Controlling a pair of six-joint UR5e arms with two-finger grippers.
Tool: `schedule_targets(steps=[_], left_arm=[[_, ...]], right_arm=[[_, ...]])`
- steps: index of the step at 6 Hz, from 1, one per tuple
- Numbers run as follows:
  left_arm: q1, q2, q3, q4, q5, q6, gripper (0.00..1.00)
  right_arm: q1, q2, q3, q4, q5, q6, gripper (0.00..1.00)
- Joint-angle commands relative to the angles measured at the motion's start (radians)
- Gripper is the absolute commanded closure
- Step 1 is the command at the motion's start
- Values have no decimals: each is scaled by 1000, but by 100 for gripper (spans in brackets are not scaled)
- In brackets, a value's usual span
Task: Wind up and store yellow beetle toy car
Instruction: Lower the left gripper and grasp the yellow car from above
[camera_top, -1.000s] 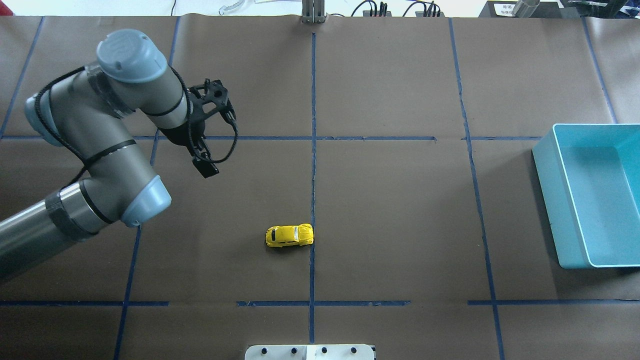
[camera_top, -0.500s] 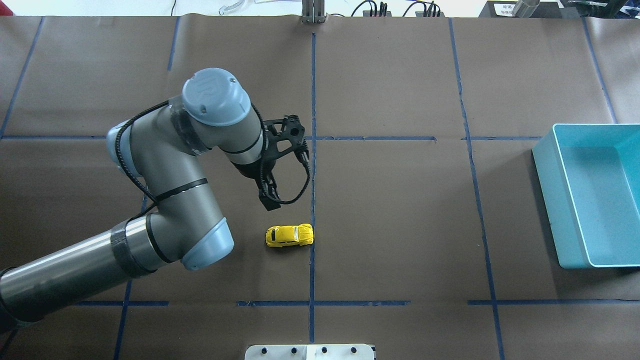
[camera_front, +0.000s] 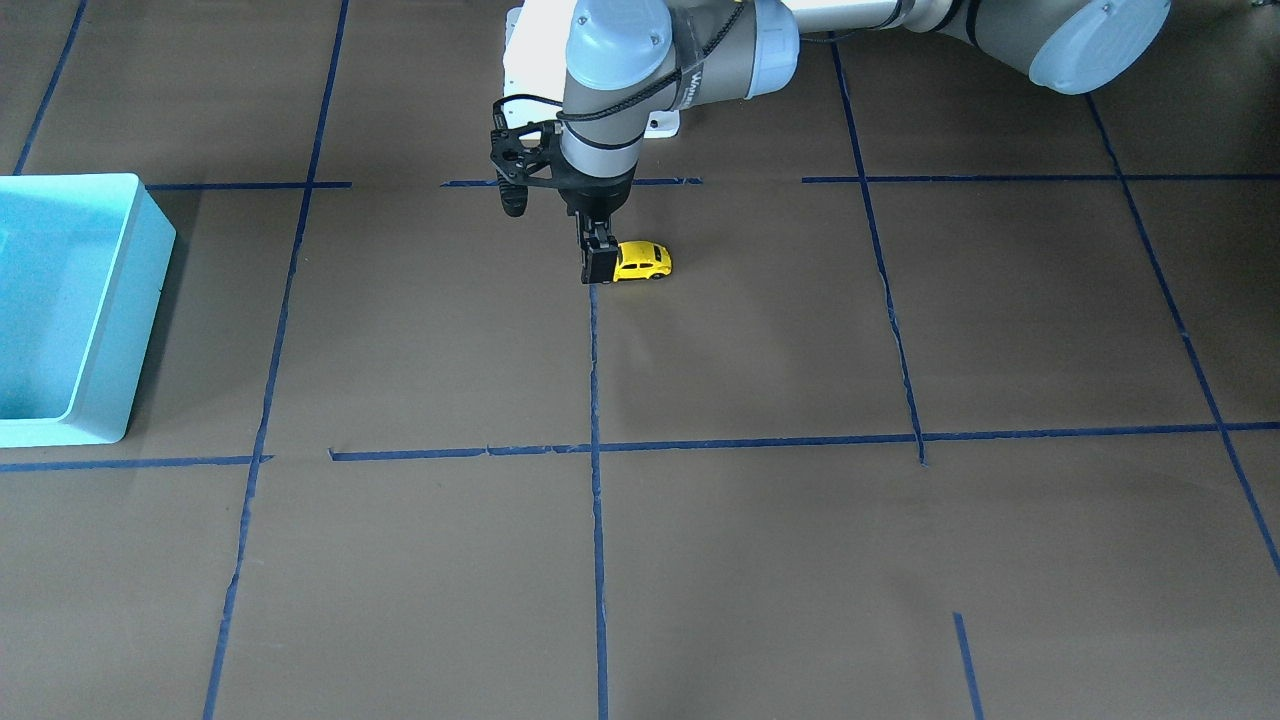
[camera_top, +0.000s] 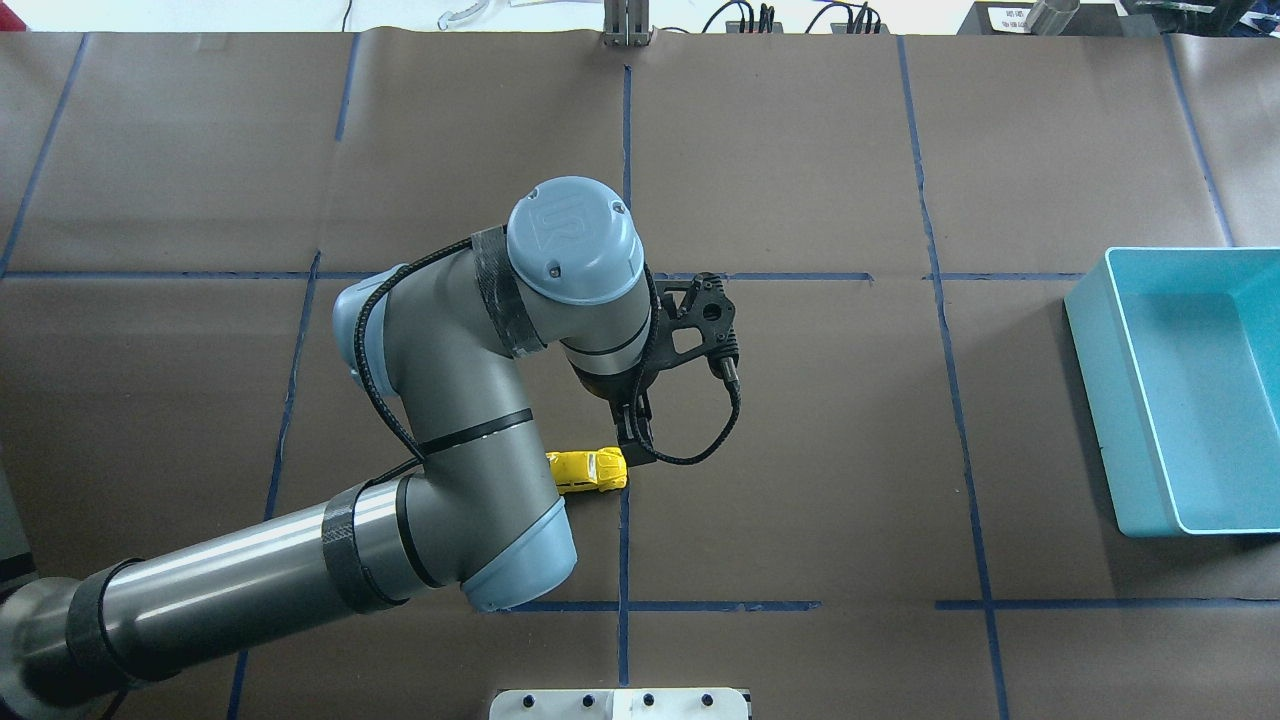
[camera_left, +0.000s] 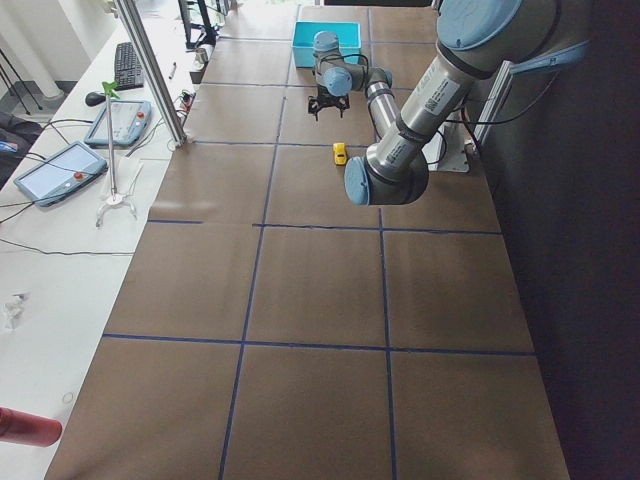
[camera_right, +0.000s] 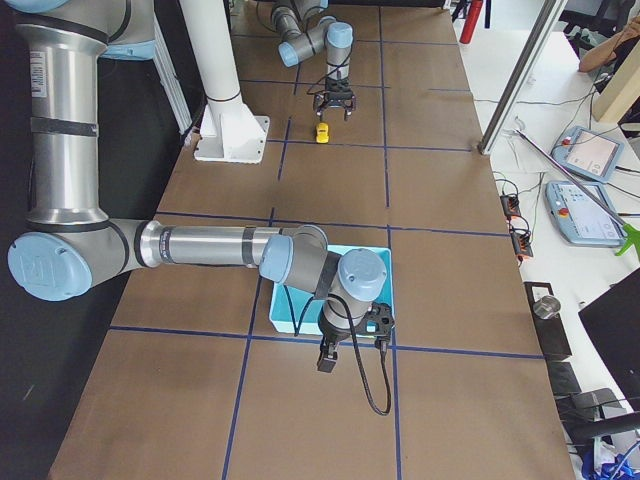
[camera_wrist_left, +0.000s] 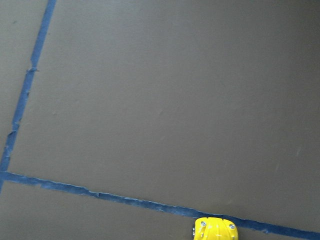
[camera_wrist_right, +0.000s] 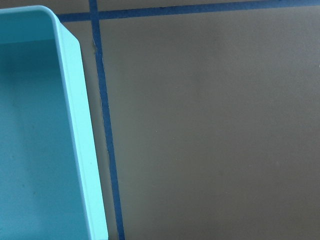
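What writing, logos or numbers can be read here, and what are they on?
"UR": on the blue cap of the left arm.
Lettering on that arm's wrist: too blurred to read.
White label at the overhead view's top edge: too small to read.
Car: no text visible.

Brown paper covered the surface (camera_top: 800, 150), with blue tape lines (camera_top: 627, 150). A white bench (camera_left: 50, 330) alongside held a keyboard (camera_left: 128, 65).

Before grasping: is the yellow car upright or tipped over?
Upright: the yellow beetle toy car sits on its wheels, roof up.
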Motion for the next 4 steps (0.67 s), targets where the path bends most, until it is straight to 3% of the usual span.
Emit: schedule_targets(steps=[1, 2, 4], left_arm=[[38, -61, 64, 100, 9, 5, 0], [61, -68, 81, 105, 102, 7, 0], [78, -68, 128, 120, 170, 69, 0]], right_arm=[[0, 0, 0, 1, 0, 0, 0], [0, 0, 0, -1, 0, 0, 0], [0, 0, 0, 1, 0, 0, 0]])
